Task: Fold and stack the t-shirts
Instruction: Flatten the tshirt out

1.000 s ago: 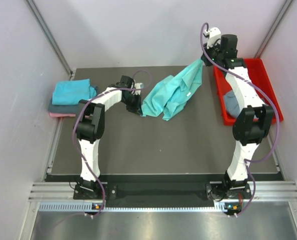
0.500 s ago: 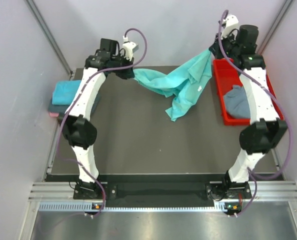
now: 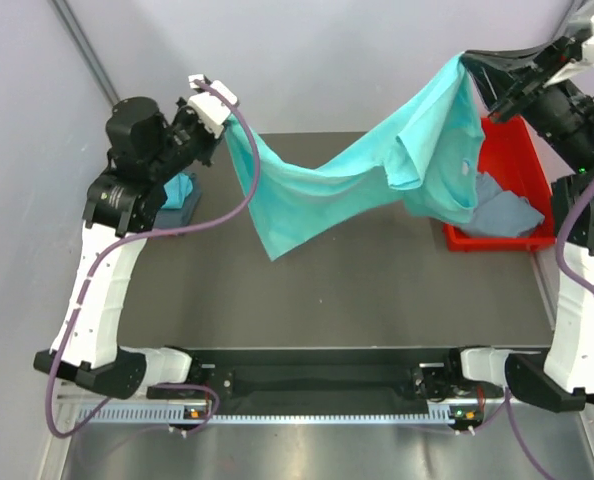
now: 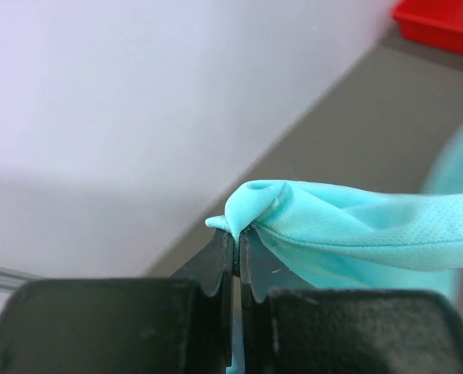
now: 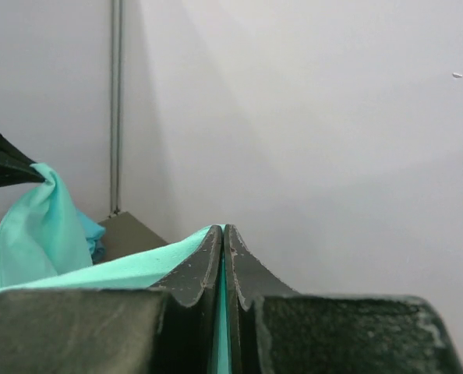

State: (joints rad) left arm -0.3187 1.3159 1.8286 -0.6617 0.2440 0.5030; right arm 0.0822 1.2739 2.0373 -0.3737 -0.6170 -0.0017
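Observation:
A turquoise t-shirt [image 3: 377,170] hangs in the air above the table, stretched between both grippers and sagging in the middle. My left gripper [image 3: 221,127] is shut on its left corner, raised high at the back left; the left wrist view shows the cloth [image 4: 348,230] pinched in the gripper's [image 4: 237,231] tips. My right gripper [image 3: 467,62] is shut on the other corner, high over the tray; cloth [image 5: 114,269] runs between the gripper's [image 5: 223,228] tips. A slate grey-blue t-shirt [image 3: 505,215] lies crumpled in the red tray [image 3: 492,243]. Folded t-shirts [image 3: 182,190] at the left are mostly hidden by the left arm.
The dark table mat [image 3: 327,290] lies under the hanging shirt. White walls close off the back and both sides. The red tray stands at the table's right edge, with the shirt's right part hanging in front of it.
Both arms have risen and spread apart, lifting the turquoise shirt off the table. It went from a bunched heap to a sheet stretched between the two grippers.

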